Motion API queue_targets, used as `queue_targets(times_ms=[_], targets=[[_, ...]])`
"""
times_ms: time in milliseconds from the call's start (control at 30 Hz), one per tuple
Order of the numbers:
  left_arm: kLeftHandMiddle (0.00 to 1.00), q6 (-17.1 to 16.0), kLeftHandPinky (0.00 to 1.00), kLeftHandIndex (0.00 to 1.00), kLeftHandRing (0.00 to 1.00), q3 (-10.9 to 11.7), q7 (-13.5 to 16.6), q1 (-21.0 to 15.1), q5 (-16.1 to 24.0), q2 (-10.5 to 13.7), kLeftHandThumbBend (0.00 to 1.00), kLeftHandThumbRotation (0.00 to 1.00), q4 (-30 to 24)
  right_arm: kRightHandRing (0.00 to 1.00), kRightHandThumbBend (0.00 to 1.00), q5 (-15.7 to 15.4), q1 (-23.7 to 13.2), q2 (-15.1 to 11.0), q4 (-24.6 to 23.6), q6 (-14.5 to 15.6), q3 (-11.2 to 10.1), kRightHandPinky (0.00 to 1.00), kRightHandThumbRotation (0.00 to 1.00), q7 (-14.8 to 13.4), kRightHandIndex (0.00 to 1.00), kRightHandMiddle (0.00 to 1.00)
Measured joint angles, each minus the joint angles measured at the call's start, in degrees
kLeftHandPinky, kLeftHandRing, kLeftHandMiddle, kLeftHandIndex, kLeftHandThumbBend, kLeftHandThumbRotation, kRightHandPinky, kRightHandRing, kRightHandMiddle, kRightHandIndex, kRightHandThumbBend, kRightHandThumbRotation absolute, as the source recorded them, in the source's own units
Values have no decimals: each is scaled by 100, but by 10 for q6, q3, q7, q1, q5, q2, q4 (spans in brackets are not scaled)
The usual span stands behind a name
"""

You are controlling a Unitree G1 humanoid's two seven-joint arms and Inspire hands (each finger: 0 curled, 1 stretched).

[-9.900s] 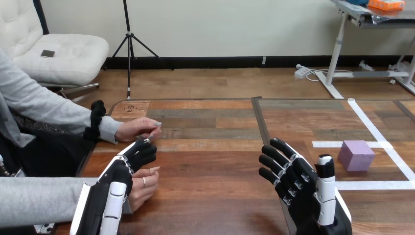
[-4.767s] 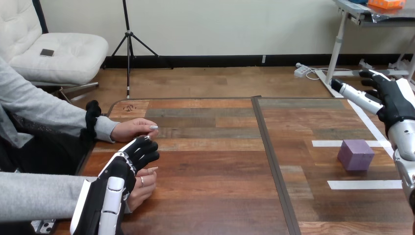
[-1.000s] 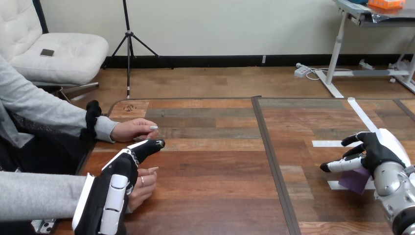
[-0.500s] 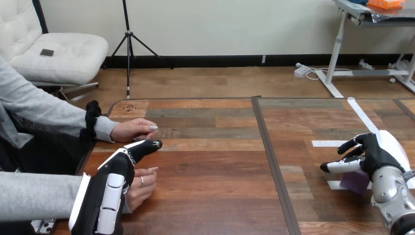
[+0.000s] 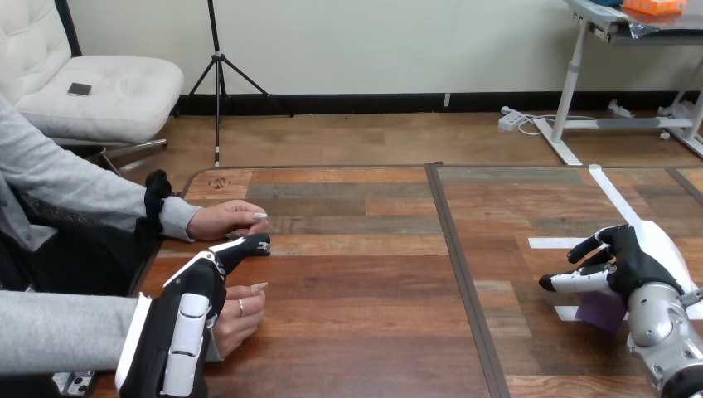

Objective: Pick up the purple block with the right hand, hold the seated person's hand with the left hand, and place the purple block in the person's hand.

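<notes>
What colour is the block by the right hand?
Purple. The block shows best in the head view, partly hidden behind the right hand.

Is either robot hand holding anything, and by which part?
Cannot tell: the right hand covers the top of the purple block. The left hand holds nothing.

- My left hand [image 5: 201, 286] sits low at the left, thumb side up, fingers bent over to the right.
- My right hand [image 5: 640, 255] hangs at the right edge, fingers loosely bent, thumb pointing left.
</notes>
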Motion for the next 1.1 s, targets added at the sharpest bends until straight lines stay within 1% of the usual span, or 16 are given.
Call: queue_targets(times_ms=[233, 533, 767, 933, 1100], targets=[[80, 0, 97, 63, 89, 0, 0, 0, 0, 0, 56, 100, 0, 45, 90, 0, 2, 0, 0, -8, 0, 38, 0, -4, 47, 49], [81, 0, 97, 62, 89, 0, -1, 0, 0, 0, 57, 100, 0, 43, 90, 1, 3, 0, 0, -19, -2, 36, 0, -8, 47, 47], [80, 0, 97, 61, 88, 0, 0, 0, 0, 0, 57, 100, 0, 44, 89, 2, 4, 0, 0, -40, -4, 37, 0, -19, 47, 47], [80, 0, 97, 61, 88, 0, -1, 0, 0, 0, 56, 100, 0, 44, 88, 10, 4, 0, 0, -47, -7, 37, 0, -24, 47, 48], [80, 0, 96, 61, 88, 0, -1, 0, 0, 0, 56, 100, 0, 44, 88, 20, 4, 0, 0, -55, -16, 38, 0, -24, 47, 48]])
